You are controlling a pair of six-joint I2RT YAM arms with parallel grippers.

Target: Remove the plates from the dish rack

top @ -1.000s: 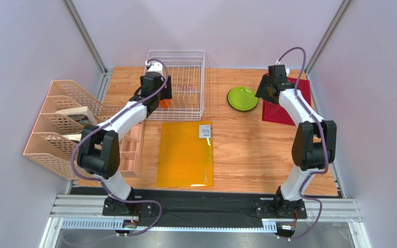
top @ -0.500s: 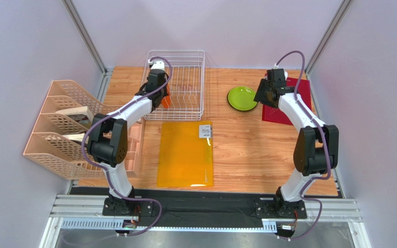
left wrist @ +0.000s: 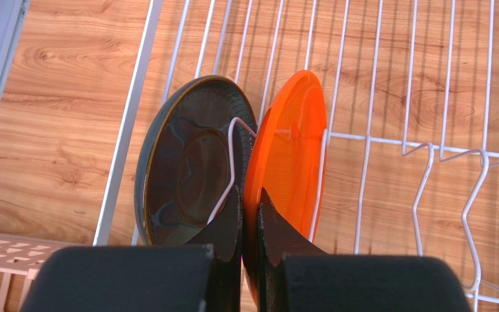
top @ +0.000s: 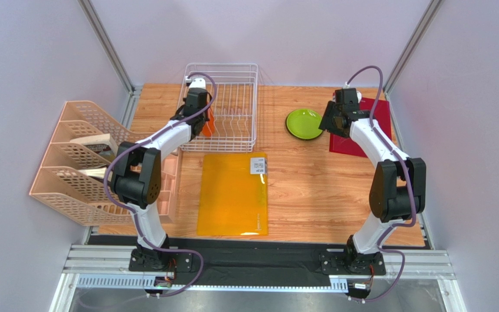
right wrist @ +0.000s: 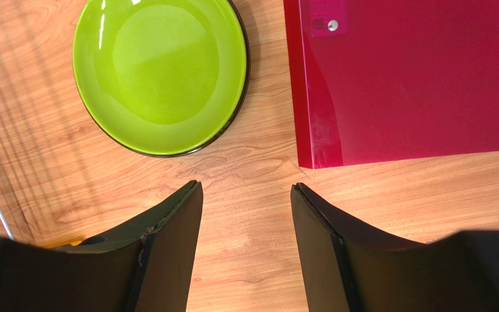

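The white wire dish rack [top: 255, 104] stands at the back left of the table. In it, upright between the tines [left wrist: 428, 146], are an orange plate [left wrist: 294, 149] and, to its left, a dark grey plate [left wrist: 187, 162]. My left gripper [left wrist: 250, 195] reaches down into the rack and is shut on the orange plate's rim, one finger on each face. In the top view the left gripper [top: 201, 123] covers most of the orange plate [top: 209, 122]. A lime green plate [right wrist: 161, 75] lies flat on the table. My right gripper [right wrist: 245, 188] hovers open and empty just beside it.
A flat red square mat [right wrist: 415, 78] lies right of the green plate. A translucent orange sheet [top: 232, 193] lies in front of the rack. A beige slotted organizer [top: 76, 162] and a small compartment tray [top: 164, 192] stand along the left edge.
My left gripper moved deeper into the rack and closed on the orange plate's rim. The right gripper shifted slightly and stayed open.
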